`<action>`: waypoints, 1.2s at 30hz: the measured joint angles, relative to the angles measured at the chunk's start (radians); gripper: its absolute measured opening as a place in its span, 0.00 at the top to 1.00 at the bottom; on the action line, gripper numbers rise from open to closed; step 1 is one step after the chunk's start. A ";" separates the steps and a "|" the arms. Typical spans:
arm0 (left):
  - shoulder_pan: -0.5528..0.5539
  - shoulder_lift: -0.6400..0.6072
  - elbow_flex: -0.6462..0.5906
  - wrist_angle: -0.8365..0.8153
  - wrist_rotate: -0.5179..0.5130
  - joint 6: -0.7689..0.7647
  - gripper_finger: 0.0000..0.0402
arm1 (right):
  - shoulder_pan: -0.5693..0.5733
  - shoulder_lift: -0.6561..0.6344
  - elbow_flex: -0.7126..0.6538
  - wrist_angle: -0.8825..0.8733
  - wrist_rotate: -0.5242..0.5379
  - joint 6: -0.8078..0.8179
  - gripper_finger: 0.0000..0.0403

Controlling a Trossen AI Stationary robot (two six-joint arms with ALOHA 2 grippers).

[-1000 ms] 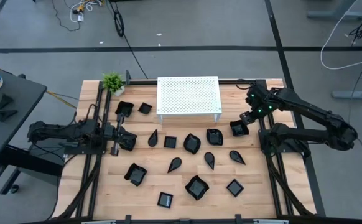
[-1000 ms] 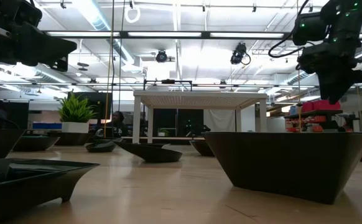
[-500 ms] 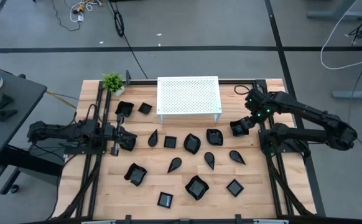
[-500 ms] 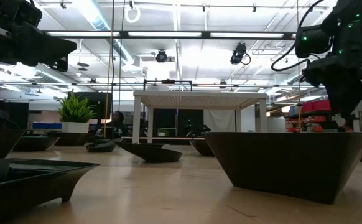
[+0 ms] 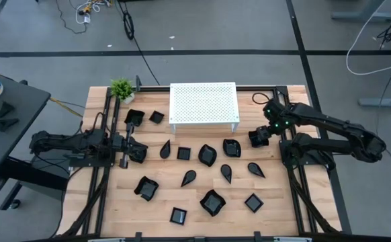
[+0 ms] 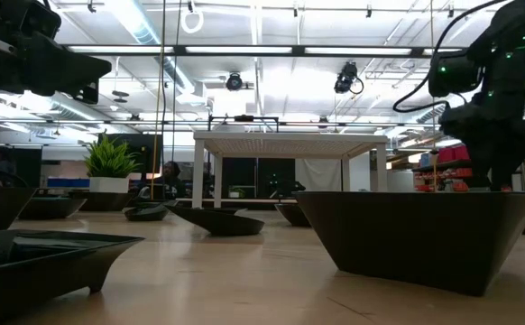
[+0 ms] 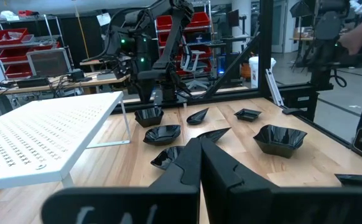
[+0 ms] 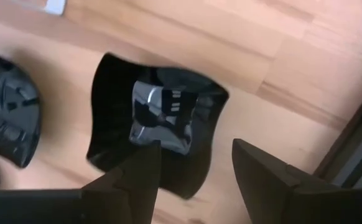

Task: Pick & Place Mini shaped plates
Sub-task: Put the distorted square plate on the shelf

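Note:
Several small glossy black plates lie flat on the wooden table; among them are a leaf-shaped one (image 5: 226, 172) and a square one (image 5: 253, 202). My right gripper (image 5: 256, 138) is open and points down over a square wavy-edged plate (image 8: 150, 140) near the table's right edge. In the right wrist view one finger (image 8: 134, 177) stands over the plate's hollow. The other finger (image 8: 265, 174) is over bare wood, and the plate's rim lies between them. I see no touch. My left gripper (image 7: 199, 158) is shut, holds nothing and rests at the table's left side (image 5: 135, 152).
A white perforated stand (image 5: 203, 103) stands at the far middle of the table. A small green potted plant (image 5: 122, 88) is at the far left corner. Black frame rails (image 5: 295, 181) run along both sides. Bare wood shows near the front edge, between the plates.
My right gripper has come down toward the square wavy-edged plate near the right edge and stayed over the same spot. The plates have not moved.

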 joint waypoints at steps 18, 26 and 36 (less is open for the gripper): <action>0.000 0.000 0.000 0.000 0.000 0.000 0.99 | 0.000 0.057 -0.007 0.055 0.084 0.053 0.50; 0.000 0.000 0.000 0.000 0.000 0.000 0.99 | 0.000 0.115 -0.007 0.086 0.081 0.045 0.50; 0.000 0.000 0.000 0.000 0.000 0.000 0.99 | 0.001 0.163 -0.007 0.096 0.077 0.041 0.50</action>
